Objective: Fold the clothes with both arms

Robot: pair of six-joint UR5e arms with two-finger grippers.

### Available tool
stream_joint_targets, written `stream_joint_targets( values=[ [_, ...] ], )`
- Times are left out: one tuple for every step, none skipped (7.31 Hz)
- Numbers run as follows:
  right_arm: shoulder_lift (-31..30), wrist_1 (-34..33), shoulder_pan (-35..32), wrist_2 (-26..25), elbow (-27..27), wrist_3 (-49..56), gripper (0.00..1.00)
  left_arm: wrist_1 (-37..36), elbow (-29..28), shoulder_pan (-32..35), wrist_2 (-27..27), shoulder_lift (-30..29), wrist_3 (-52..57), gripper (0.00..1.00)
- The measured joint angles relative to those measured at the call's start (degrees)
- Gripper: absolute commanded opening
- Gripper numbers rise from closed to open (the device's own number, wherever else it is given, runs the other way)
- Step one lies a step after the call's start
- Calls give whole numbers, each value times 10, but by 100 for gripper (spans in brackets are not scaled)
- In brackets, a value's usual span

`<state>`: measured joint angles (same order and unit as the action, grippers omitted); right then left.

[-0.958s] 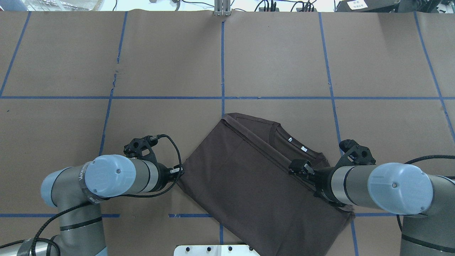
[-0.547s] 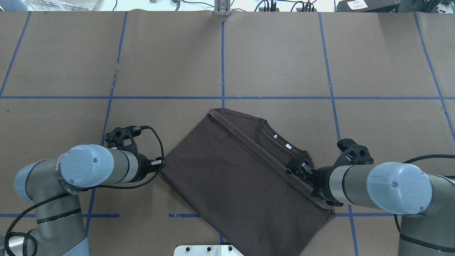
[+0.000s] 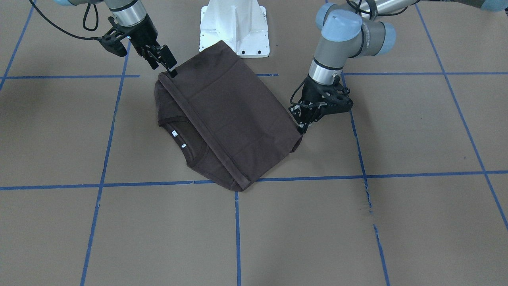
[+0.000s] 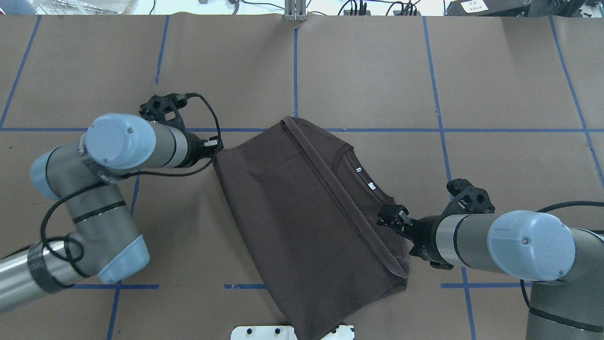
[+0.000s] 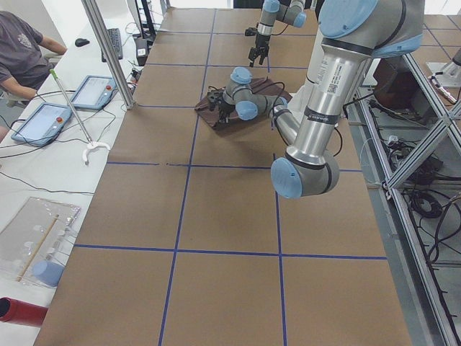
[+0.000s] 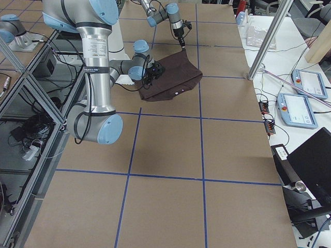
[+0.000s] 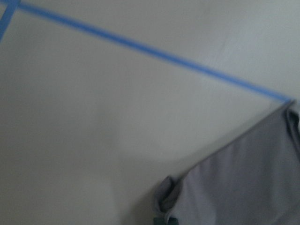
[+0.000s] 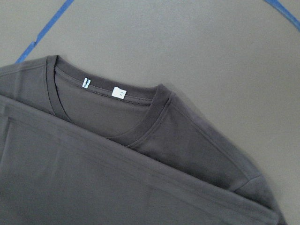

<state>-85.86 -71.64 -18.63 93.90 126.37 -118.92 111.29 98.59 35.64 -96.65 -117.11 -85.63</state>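
Note:
The dark grey-brown T-shirt [image 4: 292, 203] lies folded on the brown table, its collar and white neck tags [image 4: 371, 185] showing past the folded-over edge. It also shows in the front view [image 3: 230, 115] and the right wrist view [image 8: 117, 187]. My left gripper [image 4: 216, 144] is shut on the shirt's left corner, which shows bunched in the left wrist view [image 7: 164, 201]. My right gripper [image 4: 388, 219] stands over the shirt's hem band near the collar. In the front view it [image 3: 168, 67] looks open with one fingertip at the cloth's corner.
The white bolted pedestal [image 3: 234, 24] stands at the robot's edge, and the shirt's near end lies over it [image 4: 264, 333]. Blue tape lines [image 4: 296, 71] grid the table. An operator [image 5: 21, 50] and tablets [image 5: 90, 92] are beside the table's far edge.
My left gripper has moved left and away from the robot with the shirt corner. The shirt has slid left and turned. The right gripper has hardly moved, and the cloth has slipped past it.

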Motion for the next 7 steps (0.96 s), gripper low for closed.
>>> stream_joint_targets(
  values=[
    [0,1,-3,-1,1,0,100,30,-77,41,-1,-51,12,0],
    [1,2,-6,-2,1,-1,100,72,-160,72,-6,-98,19,0],
    [5,3,-8,-3,0,-2,100,123,-245,91,-14,-141,23,43],
    [18,4,-10,-5,-1,-3,100,170,-306,100,-19,-167,24,60],
    [33,4,-11,-8,-5,-5,100,194,-331,103,-25,-178,24,60],
    [54,2,-11,-13,-17,-5,100,202,-325,106,-42,-179,23,60],
    [82,-3,-11,-17,-43,-3,100,203,-288,110,-70,-162,21,60]
  ],
)
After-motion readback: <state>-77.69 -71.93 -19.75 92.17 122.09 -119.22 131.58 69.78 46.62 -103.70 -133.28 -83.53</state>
